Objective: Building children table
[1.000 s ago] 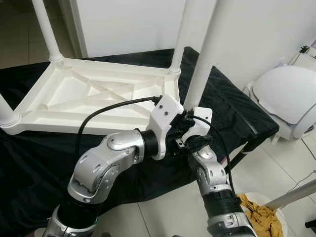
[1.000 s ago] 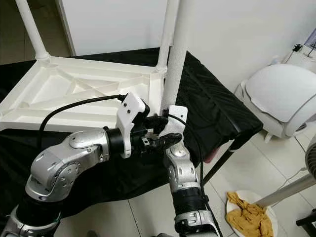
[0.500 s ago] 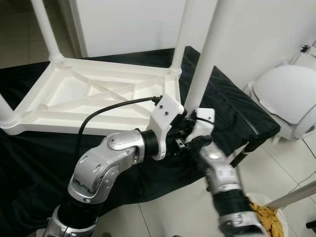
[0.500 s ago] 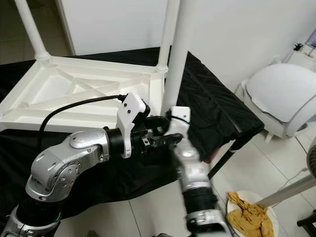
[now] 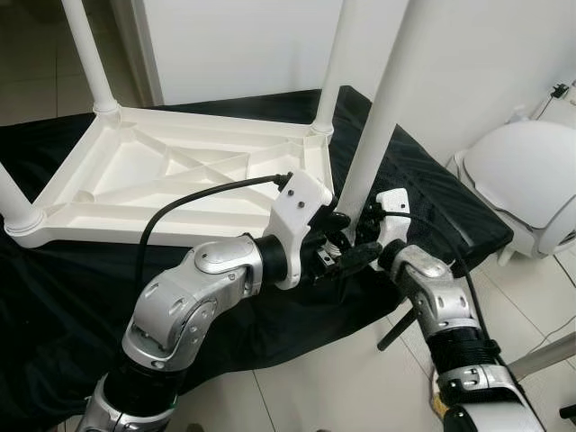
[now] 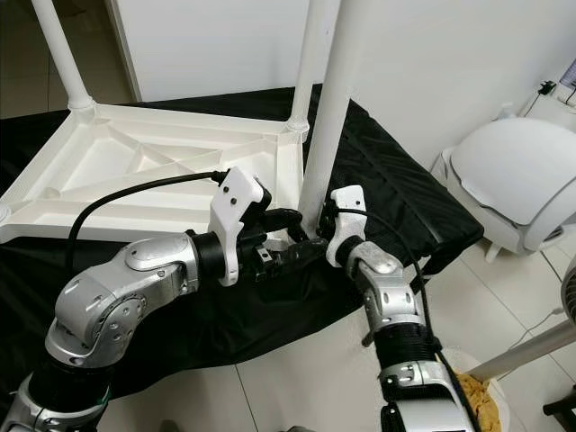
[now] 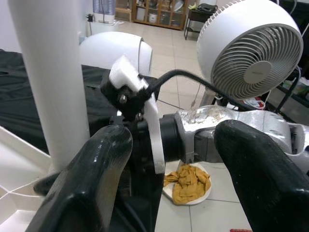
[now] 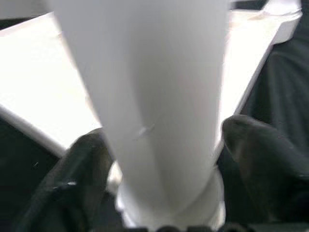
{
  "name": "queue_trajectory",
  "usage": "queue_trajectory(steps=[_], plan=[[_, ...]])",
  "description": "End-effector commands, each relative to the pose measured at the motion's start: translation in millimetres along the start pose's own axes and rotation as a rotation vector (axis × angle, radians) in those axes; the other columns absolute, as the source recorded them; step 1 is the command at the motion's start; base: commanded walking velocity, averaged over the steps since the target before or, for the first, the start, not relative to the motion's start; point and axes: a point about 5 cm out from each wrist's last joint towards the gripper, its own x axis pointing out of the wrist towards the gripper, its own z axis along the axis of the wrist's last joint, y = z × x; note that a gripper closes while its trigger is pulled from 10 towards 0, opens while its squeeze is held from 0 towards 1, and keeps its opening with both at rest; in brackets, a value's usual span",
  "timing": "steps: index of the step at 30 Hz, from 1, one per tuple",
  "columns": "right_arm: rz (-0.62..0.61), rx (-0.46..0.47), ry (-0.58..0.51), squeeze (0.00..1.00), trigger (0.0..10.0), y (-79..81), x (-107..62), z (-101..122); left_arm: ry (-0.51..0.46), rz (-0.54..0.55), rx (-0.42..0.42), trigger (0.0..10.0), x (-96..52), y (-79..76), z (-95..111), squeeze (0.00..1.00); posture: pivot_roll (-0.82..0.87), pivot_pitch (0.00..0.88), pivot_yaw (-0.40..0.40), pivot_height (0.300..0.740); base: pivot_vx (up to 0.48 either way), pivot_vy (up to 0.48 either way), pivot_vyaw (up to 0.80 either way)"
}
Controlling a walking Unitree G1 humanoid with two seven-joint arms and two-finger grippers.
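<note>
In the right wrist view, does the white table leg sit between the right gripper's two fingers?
Yes, the white table leg stands between the right gripper's two black fingers, one finger on each side of it.

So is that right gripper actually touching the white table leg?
Cannot tell. In the right wrist view the right gripper has a black finger on each side of the white table leg, but blur hides whether they press it.
</note>
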Motion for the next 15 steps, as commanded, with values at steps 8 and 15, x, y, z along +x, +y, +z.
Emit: queue_trajectory(steps=[8,15], plan=[[0.181,-0.020,0.068,0.00,0.0,-3.7,-5.0,-12.1,-0.007,-0.012,0.012,10.0,1.0,-2.7,3.3,0.00,-0.04,0.000,-0.059,0.740,0.000,0.000,0.00],[0.227,-0.028,0.054,0.00,0.0,-5.6,-6.3,-10.1,-0.007,-0.012,0.011,10.0,0.9,-2.7,4.0,0.00,-0.04,0.000,-0.054,0.740,0.000,0.000,0.00]])
